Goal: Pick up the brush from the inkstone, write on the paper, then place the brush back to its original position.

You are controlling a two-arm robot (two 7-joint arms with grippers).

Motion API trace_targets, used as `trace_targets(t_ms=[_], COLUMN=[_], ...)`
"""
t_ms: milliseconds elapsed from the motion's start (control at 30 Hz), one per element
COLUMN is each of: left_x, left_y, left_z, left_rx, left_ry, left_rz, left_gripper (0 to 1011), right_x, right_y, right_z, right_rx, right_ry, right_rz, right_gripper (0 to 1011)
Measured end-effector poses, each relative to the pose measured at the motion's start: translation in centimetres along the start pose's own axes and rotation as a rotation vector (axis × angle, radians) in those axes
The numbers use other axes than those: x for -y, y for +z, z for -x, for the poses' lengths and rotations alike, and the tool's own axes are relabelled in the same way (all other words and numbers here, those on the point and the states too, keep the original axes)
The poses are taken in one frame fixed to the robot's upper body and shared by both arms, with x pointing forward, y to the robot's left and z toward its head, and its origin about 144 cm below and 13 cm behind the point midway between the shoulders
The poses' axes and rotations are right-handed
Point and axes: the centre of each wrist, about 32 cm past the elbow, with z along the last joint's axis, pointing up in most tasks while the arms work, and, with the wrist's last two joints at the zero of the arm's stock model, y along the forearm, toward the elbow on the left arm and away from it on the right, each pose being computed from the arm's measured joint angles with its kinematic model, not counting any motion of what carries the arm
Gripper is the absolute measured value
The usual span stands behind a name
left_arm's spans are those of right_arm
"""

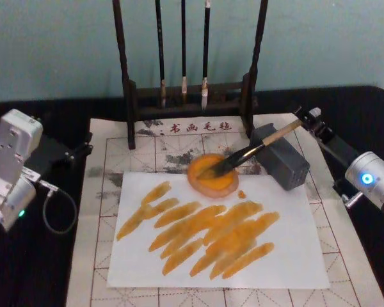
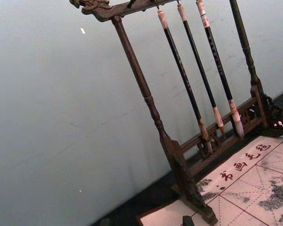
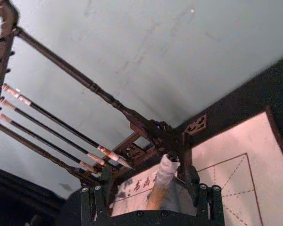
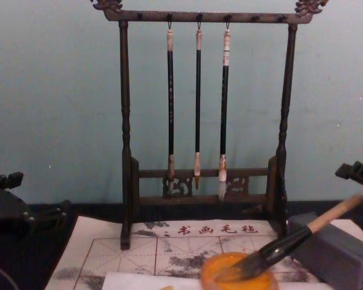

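Nearly done: paper [image 1: 275,262] streaked orange, brush [image 1: 253,152] lying on the dark block with tuft in the orange dish (far edge of the sheet), right gripper [image 1: 309,119] at its end cap, finger state untellable.

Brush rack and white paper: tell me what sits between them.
In the head view, between the brush rack and the paper lies the grid mat with red characters and grey ink stains, then the orange dish overlapping the paper's far edge.
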Motion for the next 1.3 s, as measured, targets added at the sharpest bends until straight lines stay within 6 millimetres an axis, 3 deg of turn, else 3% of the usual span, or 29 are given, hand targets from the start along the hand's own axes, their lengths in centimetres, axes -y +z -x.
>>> trace_targets(t_ms=[733, 1300], left_x=[0.0, 0.0], left_y=[0.0, 0.0], left_z=[0.0, 0.0], left_rx=[0.0, 0.0], left_ry=[0.0, 0.0], left_rz=[0.0, 0.0], left_gripper=[1001, 1001], right_x=[4.7, 5.3], right_y=[-1.4, -3.2], right_z=[1.7, 0.6], right_rx=[0.529, 0.667], right_ry=[-0.158, -0.242], right_rz=[-0.089, -0.072], right_gripper=[1000, 1000])
